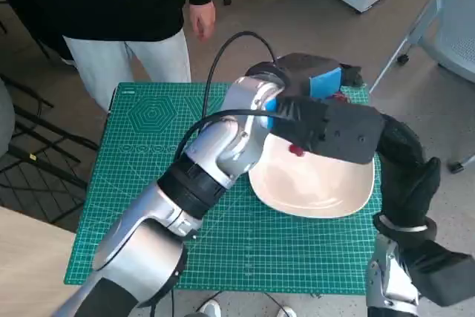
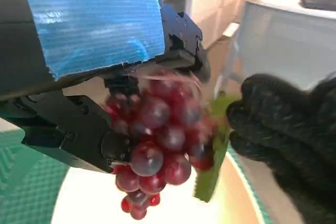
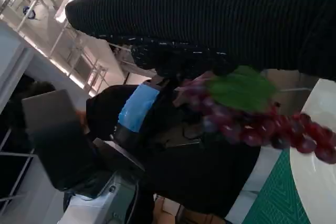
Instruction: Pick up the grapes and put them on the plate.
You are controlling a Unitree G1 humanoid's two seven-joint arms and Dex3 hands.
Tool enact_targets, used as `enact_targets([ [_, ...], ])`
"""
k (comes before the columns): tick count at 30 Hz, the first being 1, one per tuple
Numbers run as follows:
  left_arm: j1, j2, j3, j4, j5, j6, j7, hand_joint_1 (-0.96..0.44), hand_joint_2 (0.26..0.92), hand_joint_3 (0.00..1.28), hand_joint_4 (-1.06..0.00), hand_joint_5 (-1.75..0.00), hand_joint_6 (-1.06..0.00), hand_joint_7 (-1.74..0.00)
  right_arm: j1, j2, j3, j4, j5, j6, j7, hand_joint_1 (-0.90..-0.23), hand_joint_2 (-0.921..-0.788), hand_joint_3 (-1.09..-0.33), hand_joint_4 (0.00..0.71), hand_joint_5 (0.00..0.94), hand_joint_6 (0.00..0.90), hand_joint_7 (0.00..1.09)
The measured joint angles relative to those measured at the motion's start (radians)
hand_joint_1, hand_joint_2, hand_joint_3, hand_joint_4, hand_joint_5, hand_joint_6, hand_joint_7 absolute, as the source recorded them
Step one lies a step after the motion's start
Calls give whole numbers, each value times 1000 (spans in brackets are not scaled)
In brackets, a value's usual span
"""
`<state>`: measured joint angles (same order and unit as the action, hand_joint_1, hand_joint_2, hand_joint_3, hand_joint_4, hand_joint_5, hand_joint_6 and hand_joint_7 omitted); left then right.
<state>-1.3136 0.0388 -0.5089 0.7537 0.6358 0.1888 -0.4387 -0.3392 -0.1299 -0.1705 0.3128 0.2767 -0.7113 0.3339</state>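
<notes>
A bunch of dark red grapes (image 2: 157, 140) with a green leaf (image 2: 212, 166) hangs under my left hand (image 2: 89, 77), gripped between its black fingers. It hangs above the white plate (image 2: 79, 198). My gloved right hand (image 2: 283, 124) is beside the bunch, its fingers touching the leaf; I cannot tell if it grips. In the head view both hands meet over the plate (image 1: 312, 187) at the mat's far right: left hand (image 1: 324, 83), right hand (image 1: 394, 134), only a little of the grapes (image 1: 297, 151) showing. The right wrist view shows the grapes (image 3: 252, 127) below the glove (image 3: 210, 19).
A green cutting mat (image 1: 148, 146) covers the table. A person (image 1: 126, 5) stands at its far edge, one hand (image 1: 200, 18) hanging near the mat. A grey chair (image 1: 453, 20) stands on the right. A black cable (image 1: 223, 57) loops over my left forearm.
</notes>
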Motion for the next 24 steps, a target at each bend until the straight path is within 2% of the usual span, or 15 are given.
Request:
enact_targets([
  [4, 6, 4, -10, -14, 16, 5, 11, -559, 903, 13, -51, -24, -140, -1, -3, 3, 1, 10, 3, 0, 1, -656, -921, -733, 316, 2, 109, 255],
  [12, 56, 24, -9, -65, 26, 39, 40, -586, 912, 8, -51, -7, -139, -2, -13, 12, 2, 32, 4, -6, 2, -657, -921, -733, 316, 1, 108, 256],
  [20, 194, 105, 37, -215, 15, 57, 60, -524, 920, 31, -85, -15, -176, -18, -20, 13, 1, 58, 4, -29, 11, -655, -921, -730, 314, 1, 108, 258],
  [24, 281, 168, 108, -304, -44, 2, 74, -473, 921, 51, -122, -24, -208, -29, -24, 13, 1, 67, 4, -40, 15, -653, -921, -728, 314, 0, 110, 259],
])
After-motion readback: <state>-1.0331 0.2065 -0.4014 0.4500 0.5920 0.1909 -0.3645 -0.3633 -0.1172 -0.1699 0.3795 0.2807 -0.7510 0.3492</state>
